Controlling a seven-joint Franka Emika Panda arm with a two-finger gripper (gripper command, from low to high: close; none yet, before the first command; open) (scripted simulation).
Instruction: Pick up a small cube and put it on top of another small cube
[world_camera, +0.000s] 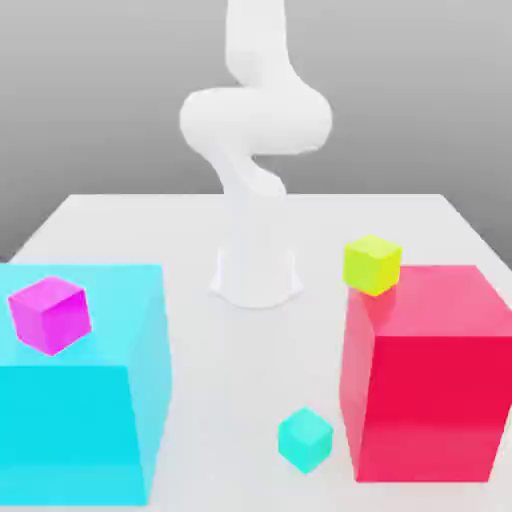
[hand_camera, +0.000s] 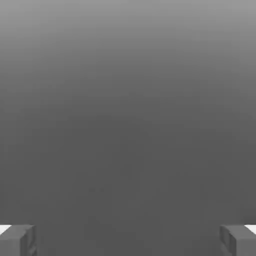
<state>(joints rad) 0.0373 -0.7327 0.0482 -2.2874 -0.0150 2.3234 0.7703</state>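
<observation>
Arm (world_camera: 256, 120) rises folded above its base, claw (hand_camera: 128, 241) spread apart, while a small teal cube lies between large cyan block (world_camera: 70, 430) and red block (world_camera: 435, 405).

A big cyan block (world_camera: 70, 430) stands at the lower left of the exterior view, cut off by the frame's left edge. A big red block (world_camera: 435, 405) stands at the lower right, well apart from it. The white desk (world_camera: 225, 400) spreads beneath both, with a grey backdrop (world_camera: 100, 100) across the upper frame.
</observation>
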